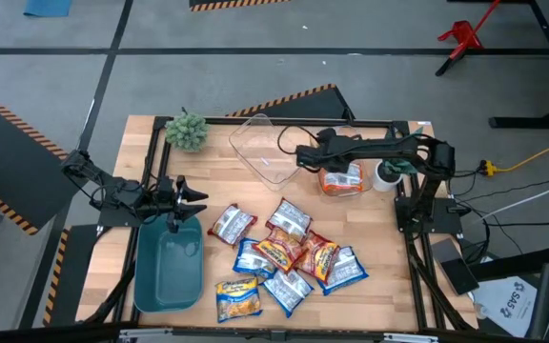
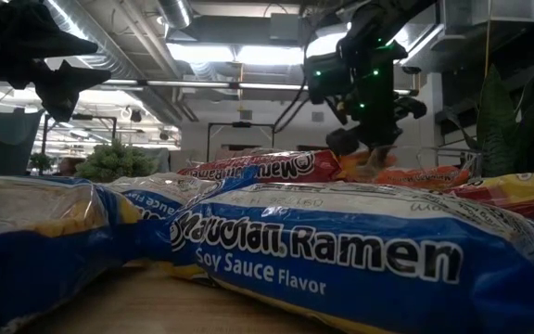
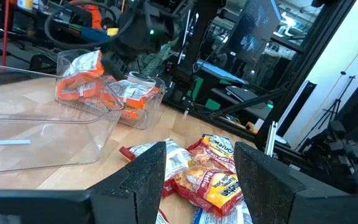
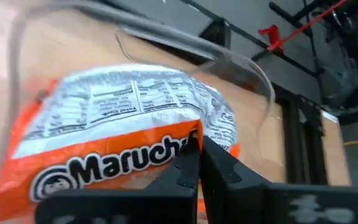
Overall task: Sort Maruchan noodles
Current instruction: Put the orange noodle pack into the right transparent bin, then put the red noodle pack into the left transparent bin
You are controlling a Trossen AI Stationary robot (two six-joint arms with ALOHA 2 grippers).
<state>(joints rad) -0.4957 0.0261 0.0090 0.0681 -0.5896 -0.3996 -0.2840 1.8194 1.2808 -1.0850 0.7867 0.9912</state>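
Several Maruchan packets (image 1: 284, 252) in orange, red, blue and yellow lie heaped on the table's near middle. More orange packets (image 1: 341, 179) rest in a small clear tub (image 3: 146, 102) under my right arm. My right gripper (image 1: 301, 155) is at the small clear tub, shut on an orange packet (image 3: 79, 78). My left gripper (image 1: 187, 198) hangs open over the far end of a teal bin (image 1: 170, 272) and touches nothing. My right gripper (image 4: 197, 149) pinches the orange packet (image 4: 123, 124) between its two fingers at one edge (image 4: 188, 138), beside the printed name. The packet hangs tilted, within the rim of the small tub. How far back it reaches between the fingers does not show.
A green artificial plant (image 1: 187, 131) stands at the far left corner. A white cup (image 1: 386, 176) sits beside the small tub. In the low view a blue soy sauce packet (image 2: 341, 250) fills the foreground. Bare wood lies between the teal bin and the pile.
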